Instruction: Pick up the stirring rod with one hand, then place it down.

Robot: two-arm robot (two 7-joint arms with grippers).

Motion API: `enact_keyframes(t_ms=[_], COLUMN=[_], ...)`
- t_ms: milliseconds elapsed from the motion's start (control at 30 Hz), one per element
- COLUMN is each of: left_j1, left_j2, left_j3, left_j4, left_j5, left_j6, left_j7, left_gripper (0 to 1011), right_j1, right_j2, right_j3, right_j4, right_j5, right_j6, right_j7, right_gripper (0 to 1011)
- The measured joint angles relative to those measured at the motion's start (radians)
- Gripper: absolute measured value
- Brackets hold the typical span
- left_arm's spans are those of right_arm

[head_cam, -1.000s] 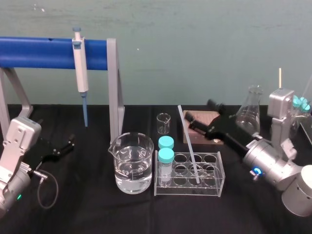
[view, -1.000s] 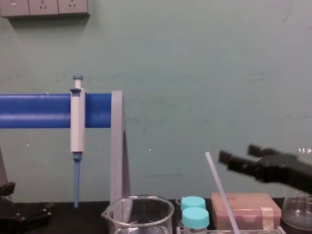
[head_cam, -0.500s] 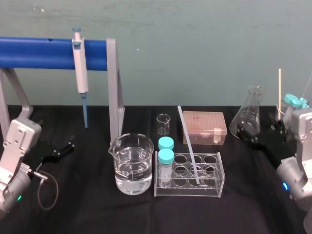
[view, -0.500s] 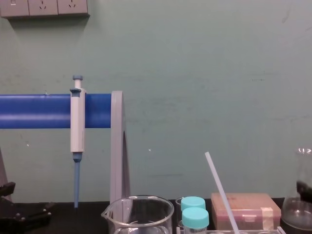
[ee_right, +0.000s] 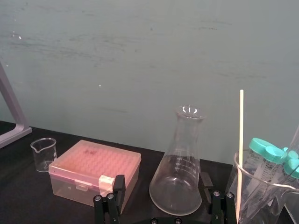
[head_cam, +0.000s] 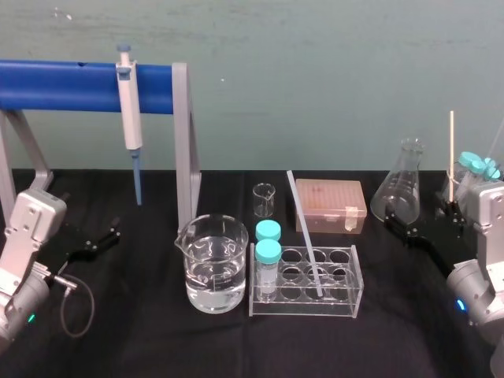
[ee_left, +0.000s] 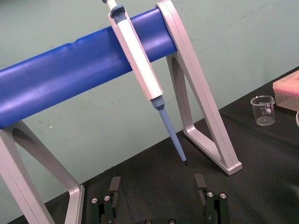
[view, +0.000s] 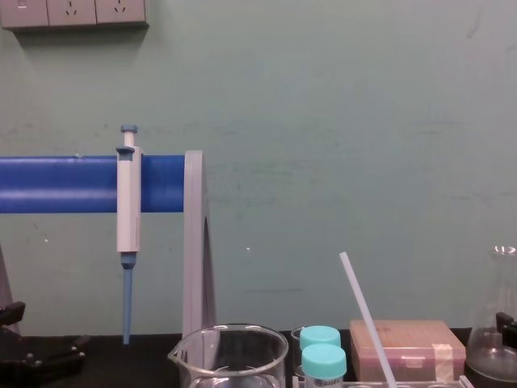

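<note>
The stirring rod (head_cam: pixel 303 232) leans in the tube rack (head_cam: pixel 303 305), so the right gripper (head_cam: pixel 396 226), wide open and empty by the conical flask (head_cam: pixel 400 189), should stay at rest; the left gripper (head_cam: pixel 98 240) idles open.

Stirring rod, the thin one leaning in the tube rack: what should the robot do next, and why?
Probably keep the right end effector still, open beside the flask, as the stirring rod is already placed. It leans free in the rack, nothing gripping it, and the left end effector sits parked farther away at the left.
</note>
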Motion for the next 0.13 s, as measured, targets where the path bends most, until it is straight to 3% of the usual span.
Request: enact_keyframes(t_ms=[133], left_j1=[0.000], left_j2=[0.000], left_j3=[0.000], left_j4=[0.000], left_j5=[0.000], left_j6=[0.000], left_j7=[0.000], left_gripper=[1000], right_j1=[0.000], right_j2=[0.000], right_j3=[0.000], right_j4=[-0.002], right_j5=[0.000], right_j6=[-0.001], right_j7=[0.000], right_gripper=[1000])
